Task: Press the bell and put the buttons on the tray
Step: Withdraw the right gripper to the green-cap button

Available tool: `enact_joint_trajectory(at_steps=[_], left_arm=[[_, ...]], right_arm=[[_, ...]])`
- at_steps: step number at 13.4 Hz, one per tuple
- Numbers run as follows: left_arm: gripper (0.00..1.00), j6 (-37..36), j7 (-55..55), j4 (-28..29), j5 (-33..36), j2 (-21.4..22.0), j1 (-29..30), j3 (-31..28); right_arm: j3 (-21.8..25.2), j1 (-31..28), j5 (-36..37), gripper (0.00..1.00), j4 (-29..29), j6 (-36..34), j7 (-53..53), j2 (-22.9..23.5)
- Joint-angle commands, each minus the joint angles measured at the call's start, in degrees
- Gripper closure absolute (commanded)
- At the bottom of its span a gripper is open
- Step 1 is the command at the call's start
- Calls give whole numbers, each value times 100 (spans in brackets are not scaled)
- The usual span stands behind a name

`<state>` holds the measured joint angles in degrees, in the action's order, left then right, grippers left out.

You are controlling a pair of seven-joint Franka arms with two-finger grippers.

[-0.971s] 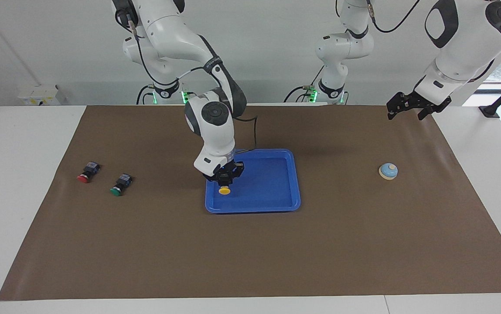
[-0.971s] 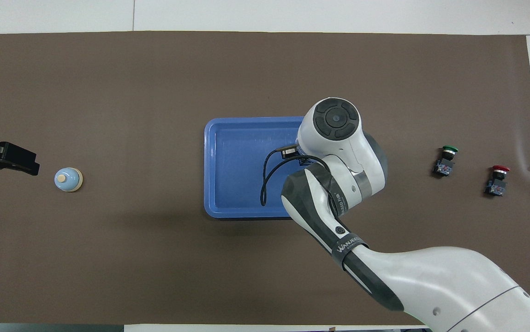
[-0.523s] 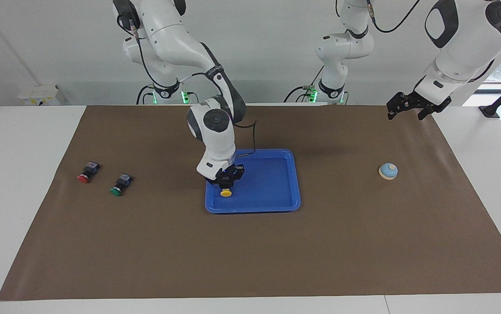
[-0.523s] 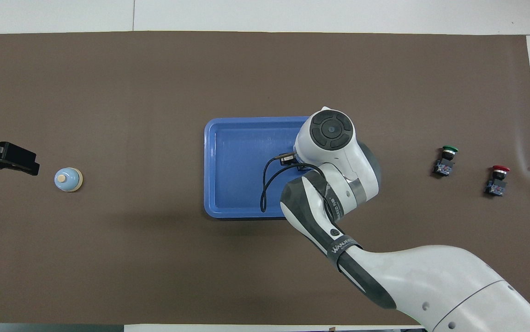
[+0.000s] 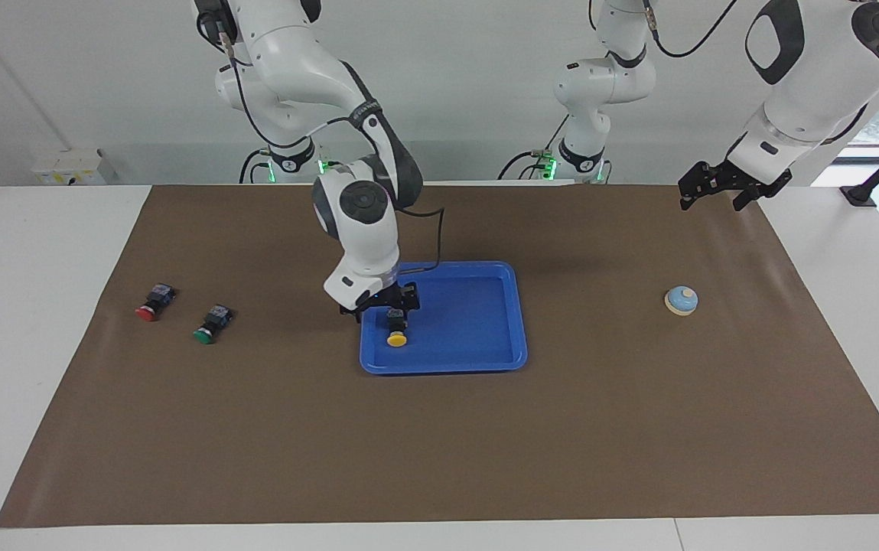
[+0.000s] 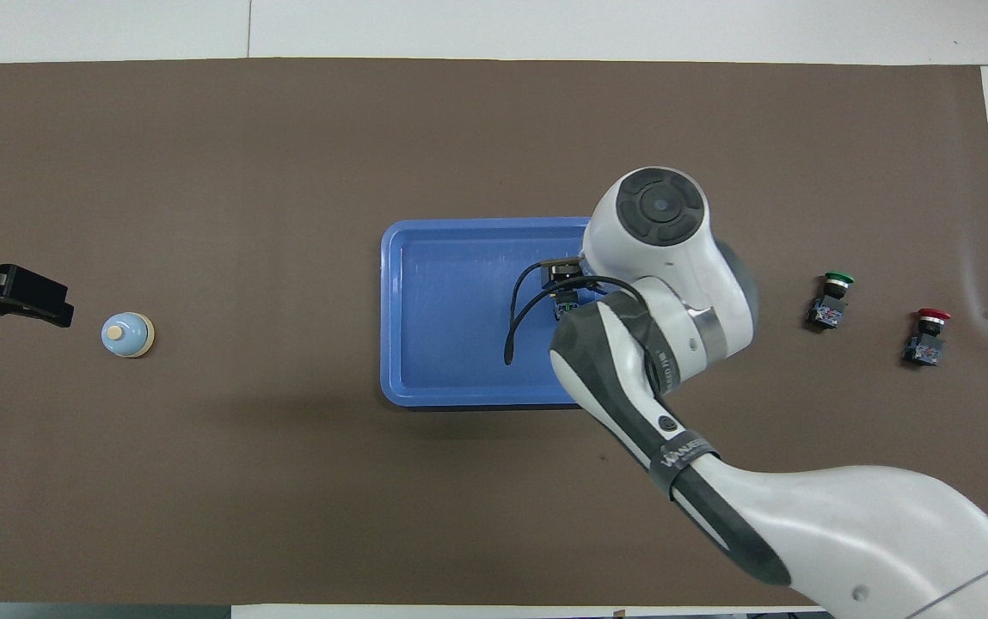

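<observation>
- Yellow button (image 5: pixel 396 334) lies in the tray (image 5: pixel 477 321), cap pointing away from the robots, close to the rim at the right arm's end and the corner farther from the robots.
- Right gripper (image 5: pixel 379 300) sits just above that same tray edge, fingers spread apart and off the button, nothing held.
- Most of the tray floor toward the left arm's end is bare.
- Green button (image 5: pixel 211 324) and red button (image 5: pixel 153 302) lie on the brown mat (image 5: pixel 439 428) toward the right arm's end, well apart from the tray, red closer to the mat edge.
- Bell (image 5: pixel 681 300) stands on the mat toward the left arm's end, well apart from the tray.
- Left gripper (image 5: pixel 718 186) waits in the air over the mat's edge at its own end, its fingers apart.
- Overhead: the right arm's wrist covers the tray's end and hides the yellow cap; only a bit of black body shows. Facing view shows button and spread fingers plainly.
</observation>
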<state>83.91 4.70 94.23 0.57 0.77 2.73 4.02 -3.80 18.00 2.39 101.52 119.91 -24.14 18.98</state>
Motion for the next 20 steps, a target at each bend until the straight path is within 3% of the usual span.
enact_joint_trajectory(at_steps=[1, 4, 7, 10, 14, 17, 18, 19, 20], left_arm=[[0, -50, -13, -18, 31, 47, 17, 11], [0, -59, -13, -18, 31, 47, 17, 2], [0, -50, -13, -18, 31, 47, 17, 11], [0, -59, -13, -18, 31, 47, 17, 11], [0, -50, -13, -18, 31, 47, 17, 2], [0, -50, -13, -18, 31, 47, 17, 11], [0, -59, -13, -18, 31, 47, 17, 11], [0, -59, -13, -18, 31, 47, 17, 2], [0, -59, -13, -18, 31, 47, 17, 2]], right_arm=[[-60, -892, 60, 0, -1, -511, 15, -561], [-34, -1622, 130, 0, 78, -662, 155, -633], [-33, -2396, 122, 0, 778, -365, 725, -852], [-33, -2784, 122, 0, 1956, 829, 797, -1116], [-42, -2943, 122, 0, 2432, 1437, 621, -1064], [-33, -2987, 130, 0, 2872, 2429, 700, -941], [-33, -3004, 130, 3, 2899, 2519, 726, -897], [-42, -3030, 122, 21, 2891, 2528, 744, -888], [-42, -3048, 130, 50, 2899, 2520, 753, -887]])
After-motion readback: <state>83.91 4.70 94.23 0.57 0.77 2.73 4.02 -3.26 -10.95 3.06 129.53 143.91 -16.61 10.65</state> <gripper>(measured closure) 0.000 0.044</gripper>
